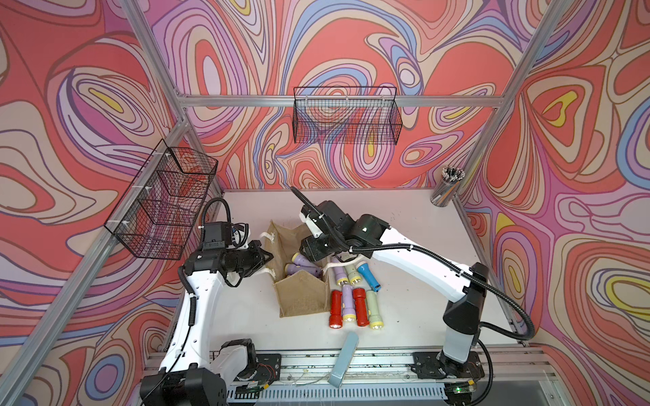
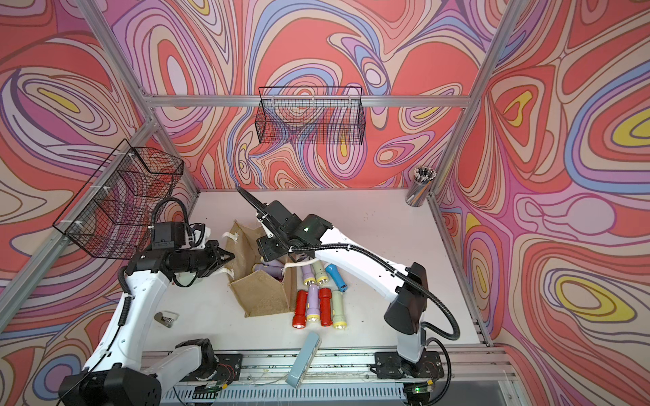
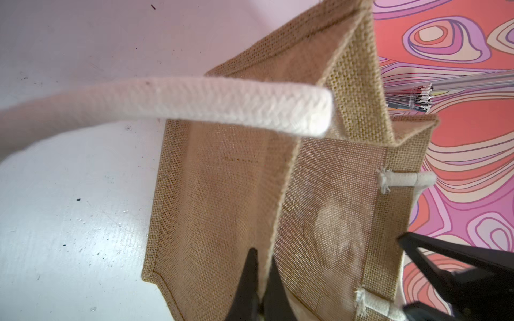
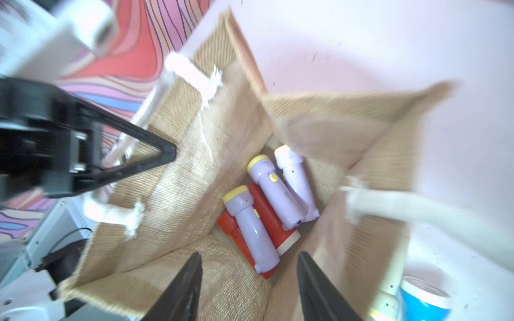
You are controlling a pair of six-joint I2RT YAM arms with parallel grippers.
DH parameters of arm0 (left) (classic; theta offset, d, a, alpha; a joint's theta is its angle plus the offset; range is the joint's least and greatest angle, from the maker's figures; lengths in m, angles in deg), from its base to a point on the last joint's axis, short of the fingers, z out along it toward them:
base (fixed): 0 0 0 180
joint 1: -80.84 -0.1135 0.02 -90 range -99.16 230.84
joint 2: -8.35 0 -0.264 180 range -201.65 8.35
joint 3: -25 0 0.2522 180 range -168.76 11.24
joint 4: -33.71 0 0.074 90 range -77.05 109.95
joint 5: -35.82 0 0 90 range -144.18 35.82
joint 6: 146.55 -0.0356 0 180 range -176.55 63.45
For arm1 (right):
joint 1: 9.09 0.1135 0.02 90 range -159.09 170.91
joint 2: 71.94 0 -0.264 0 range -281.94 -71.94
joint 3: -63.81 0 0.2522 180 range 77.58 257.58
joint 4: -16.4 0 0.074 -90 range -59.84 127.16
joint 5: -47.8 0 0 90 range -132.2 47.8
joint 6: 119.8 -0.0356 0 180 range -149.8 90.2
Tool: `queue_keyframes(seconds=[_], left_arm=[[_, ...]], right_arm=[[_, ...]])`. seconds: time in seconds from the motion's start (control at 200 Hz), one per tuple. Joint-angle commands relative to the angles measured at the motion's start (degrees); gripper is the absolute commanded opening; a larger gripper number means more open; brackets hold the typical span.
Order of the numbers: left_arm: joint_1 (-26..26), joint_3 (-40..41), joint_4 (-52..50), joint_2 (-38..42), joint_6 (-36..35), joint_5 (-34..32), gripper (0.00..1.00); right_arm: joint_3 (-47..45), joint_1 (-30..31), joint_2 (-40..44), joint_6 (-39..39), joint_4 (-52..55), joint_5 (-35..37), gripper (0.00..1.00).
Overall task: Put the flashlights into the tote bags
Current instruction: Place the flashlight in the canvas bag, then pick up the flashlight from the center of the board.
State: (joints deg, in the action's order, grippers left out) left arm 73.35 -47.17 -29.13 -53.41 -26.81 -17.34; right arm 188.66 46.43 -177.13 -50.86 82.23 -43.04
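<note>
progress looks a little short of halfway, by my reading; in both top views the tote bag [image 1: 302, 298] [image 2: 263, 298] stands open mid-frame on the worktop [image 1: 415, 218]; the left gripper [image 1: 270, 257] meets the bag's rim on the frame's left side, and the right gripper [image 1: 311, 255] hangs over the mouth; a couple of lilac flashlights [image 1: 300, 267] show inside; seven more lie on the worktop just right of the bag: lilac, pale green and the blue flashlight [image 1: 367, 276] in an upper row, then red, lilac, red and pale green in a lower row; these seven are what is left to load.

in the left wrist view, at the bottom of the frame, the left gripper's jaws are pinched shut on the burlap edge of the bag's wall, holding the mouth open; the white rope handle [image 3: 222, 102] crosses the upper half of the frame.

the right wrist view looks down into the bag, somewhat blurred; the right gripper's jaws stand apart at the bottom edge with nothing between them; on the bag's floor three lilac flashlights lie across red ones, at least one and probably two; the blue flashlight shows at the lower right, outside the bag.
</note>
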Motion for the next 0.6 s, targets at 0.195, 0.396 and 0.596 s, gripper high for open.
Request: queue_keyframes(seconds=[0.195,0.396,0.596], left_arm=[[-0.2,-1.5,-1.3,-0.4,-1.6,-2.5,0.05],[-0.2,-3.7,-4.4,-0.5,-4.1,-5.7,0.04],[-0.2,-4.3,-4.1,-1.0,-4.3,-6.2,0.04]], right_arm=[[-3.5,-0.8,3.3,-0.1,-1.8,5.8,0.57],[-7.5,-3.0,11.0,-1.0,-1.5,13.3,0.55],[-16.3,-11.4,19.2,-6.4,1.9,15.7,0.51]])
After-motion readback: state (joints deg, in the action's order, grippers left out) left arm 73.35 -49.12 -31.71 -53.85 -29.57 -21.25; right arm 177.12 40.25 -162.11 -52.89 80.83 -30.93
